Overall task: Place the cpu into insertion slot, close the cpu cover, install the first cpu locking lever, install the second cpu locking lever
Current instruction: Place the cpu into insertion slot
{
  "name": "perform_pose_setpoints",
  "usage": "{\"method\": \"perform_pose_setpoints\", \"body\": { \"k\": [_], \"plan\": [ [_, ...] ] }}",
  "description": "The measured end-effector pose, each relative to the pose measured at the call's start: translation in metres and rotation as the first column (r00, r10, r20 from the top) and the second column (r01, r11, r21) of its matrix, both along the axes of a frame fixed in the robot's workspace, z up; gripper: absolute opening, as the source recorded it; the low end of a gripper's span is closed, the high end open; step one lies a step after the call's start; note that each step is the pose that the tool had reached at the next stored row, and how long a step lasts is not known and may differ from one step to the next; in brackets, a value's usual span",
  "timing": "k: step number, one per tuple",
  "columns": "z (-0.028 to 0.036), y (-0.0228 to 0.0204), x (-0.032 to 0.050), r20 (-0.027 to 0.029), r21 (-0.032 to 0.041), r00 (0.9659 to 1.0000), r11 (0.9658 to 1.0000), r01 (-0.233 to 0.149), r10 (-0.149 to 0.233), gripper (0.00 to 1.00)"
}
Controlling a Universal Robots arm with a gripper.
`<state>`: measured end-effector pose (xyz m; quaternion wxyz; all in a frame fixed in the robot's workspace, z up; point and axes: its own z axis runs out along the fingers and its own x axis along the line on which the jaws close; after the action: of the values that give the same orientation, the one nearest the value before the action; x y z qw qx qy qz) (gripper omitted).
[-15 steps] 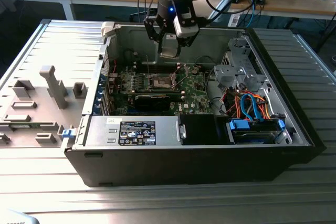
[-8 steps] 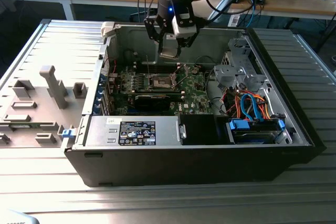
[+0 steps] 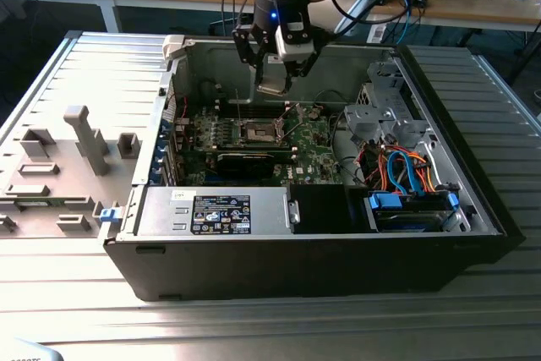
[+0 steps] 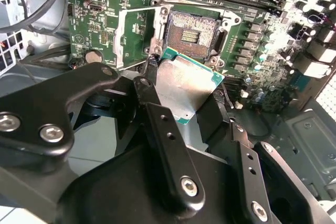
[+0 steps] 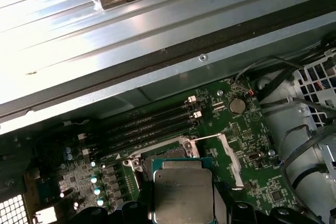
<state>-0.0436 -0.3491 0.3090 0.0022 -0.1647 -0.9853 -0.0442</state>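
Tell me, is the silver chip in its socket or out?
Out. The gripper holds the cpu clear of the insertion slot, whose contacts lie bare.

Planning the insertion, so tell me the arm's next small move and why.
Probably lower the cpu slightly toward the insertion slot, correcting its offset. The pincer grips it above the circuit board, short of the open slot in the second wrist view, and the cpu cover stands flipped aside.
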Motion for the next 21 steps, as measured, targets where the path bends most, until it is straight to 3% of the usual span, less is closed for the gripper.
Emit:
{"method": "perform_pose_setpoints", "body": {
  "k": [15, 21],
  "plan": [
    [-0.0007, 0.0, 0.0, 0.0, 0.0, 0.9968, 0.9968, 0.08, -0.08, 0.54],
    [-0.001, 0.0, 0.0, 0.0, 0.0, 0.9921, 0.9921, 0.126, -0.126, 0.54]
  ]
}}
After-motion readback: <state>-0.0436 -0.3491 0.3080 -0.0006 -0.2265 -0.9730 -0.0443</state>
